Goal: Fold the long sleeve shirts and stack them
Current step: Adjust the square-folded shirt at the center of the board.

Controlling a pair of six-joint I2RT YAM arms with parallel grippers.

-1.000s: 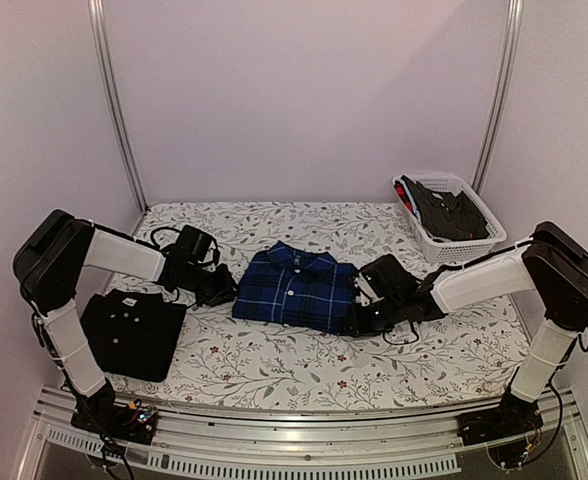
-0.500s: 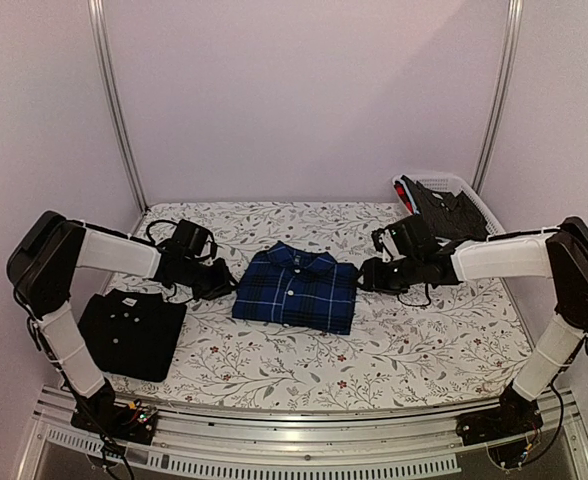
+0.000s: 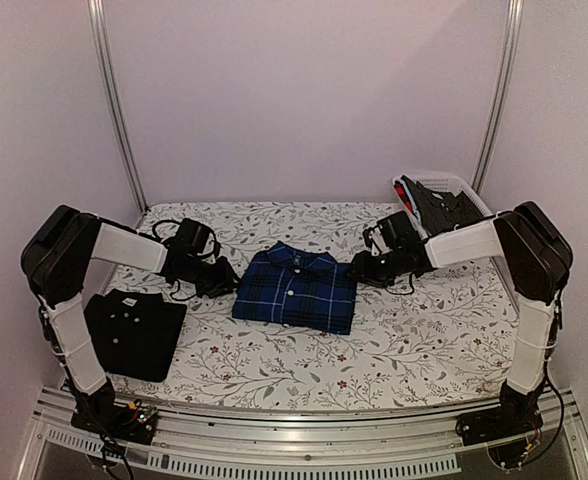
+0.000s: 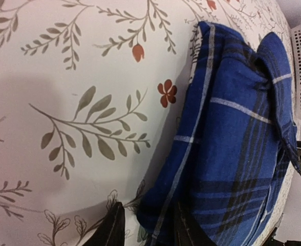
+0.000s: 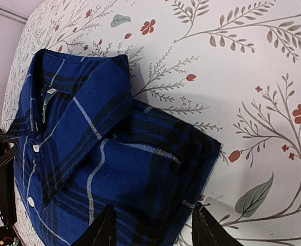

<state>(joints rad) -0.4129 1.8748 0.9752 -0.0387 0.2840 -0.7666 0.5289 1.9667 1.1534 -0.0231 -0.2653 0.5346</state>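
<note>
Floral-cloth desk (image 3: 414, 340) carries everything. Blue plaid shirt (image 3: 296, 288) lies folded mid-desk, collar toward far side. Black shirt (image 3: 134, 330) lies folded flat at near-left corner, well apart from it. White basket (image 3: 439, 179) of dark clothes sits far right. I read left jaws parted, straddling plaid shirt's left edge; right jaws wide, shirt's right corner between them, nothing gripped.

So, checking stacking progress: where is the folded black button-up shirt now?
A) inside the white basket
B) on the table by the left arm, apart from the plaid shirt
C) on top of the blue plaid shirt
B: the top view shows the black shirt alone at near left, clear of the blue plaid shirt.
</note>
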